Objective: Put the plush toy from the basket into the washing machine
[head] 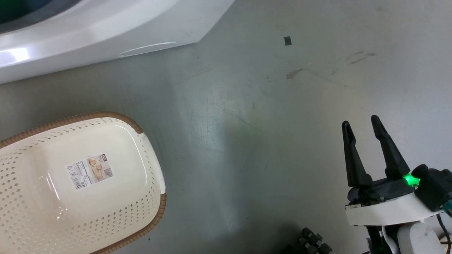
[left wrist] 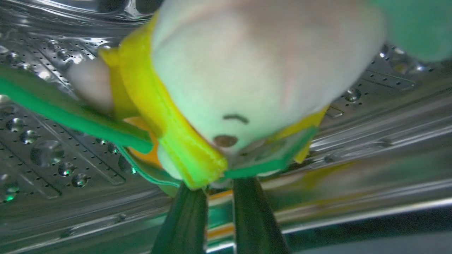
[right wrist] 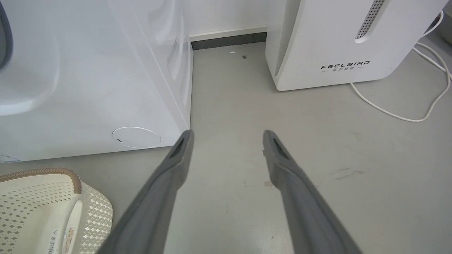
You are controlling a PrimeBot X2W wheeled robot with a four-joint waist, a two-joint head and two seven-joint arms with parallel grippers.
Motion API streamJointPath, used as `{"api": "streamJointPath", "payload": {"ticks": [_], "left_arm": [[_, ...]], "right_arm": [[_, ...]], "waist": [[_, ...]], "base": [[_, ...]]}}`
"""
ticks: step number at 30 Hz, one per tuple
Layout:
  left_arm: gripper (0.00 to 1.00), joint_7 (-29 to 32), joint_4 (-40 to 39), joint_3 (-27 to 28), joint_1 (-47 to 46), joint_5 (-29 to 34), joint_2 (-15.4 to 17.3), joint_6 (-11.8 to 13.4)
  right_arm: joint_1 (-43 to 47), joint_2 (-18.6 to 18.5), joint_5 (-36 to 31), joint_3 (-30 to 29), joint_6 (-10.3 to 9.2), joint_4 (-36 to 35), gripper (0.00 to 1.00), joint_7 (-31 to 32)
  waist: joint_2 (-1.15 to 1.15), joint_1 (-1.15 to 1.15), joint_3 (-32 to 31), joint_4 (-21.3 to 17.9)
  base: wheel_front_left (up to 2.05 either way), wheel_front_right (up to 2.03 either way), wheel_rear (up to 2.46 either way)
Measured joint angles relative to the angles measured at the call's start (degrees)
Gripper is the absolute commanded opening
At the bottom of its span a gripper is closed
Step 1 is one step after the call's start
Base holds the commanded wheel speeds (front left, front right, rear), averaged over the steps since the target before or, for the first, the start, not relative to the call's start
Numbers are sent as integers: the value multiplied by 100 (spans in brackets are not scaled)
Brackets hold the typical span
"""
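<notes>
Washing machine (head: 88,31): white body at the head view's top left. The right wrist view adds its front panel with a round flap low down. The left wrist view is inside, showing the shiny perforated drum (left wrist: 53,141).
Floor (head: 268,141): grey and scuffed.
FEELBIRD appliance (right wrist: 335,46): white and slanted, seen from the right wrist, well right of the washer, with a white cable (right wrist: 399,113) looping from it.
Basket (head: 81,183): cream with a brown rim, on the floor near the washer's front, paper label (head: 90,171) plain on its inner bottom.
Right gripper (head: 360,121): fingers spread wide, holding nothing, over bare floor at the head view's lower right.
Left gripper (left wrist: 219,197): fingers nearly together, tips hidden under the toy's hem, pinching it.
Plush toy (left wrist: 247,77): inside the drum, close to the lens and blurred, with pale head, yellow top and green trim.
</notes>
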Motion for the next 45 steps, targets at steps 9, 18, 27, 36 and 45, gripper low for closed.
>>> {"api": "streamJointPath", "payload": {"ticks": [9, 18, 27, 36, 45], "left_arm": [[0, -86, 386, -274, -168, -100, 38, -2], [100, -734, 682, -728, -63, -153, -54, -2], [100, -1675, 1046, -1046, 967, -671, -365, -3], [100, -3201, 739, -1102, 2217, -1338, -821, -4], [100, -4067, -375, -1082, 3862, -1481, -1046, 407]], "right_arm": [[-3, 0, 27, 36, 0, 1, 100, 0], [-3, 1, -67, -47, 0, 103, 100, -1], [26, 2, -293, -247, 0, 183, 100, 0], [470, 3, -542, -502, 0, 224, 100, 0], [963, 3, -692, -608, 0, 147, 100, 0]], "waist": [[0, 0, 70, -10], [0, -1, -240, 122], [0, -1, -1079, 340], [0, -2, -2319, 757], [0, -3, -3401, 1270]], "base": [[0, 0, 0], [0, 0, 0], [0, 0, 0], [0, 0, 0], [0, 0, 0]]}}
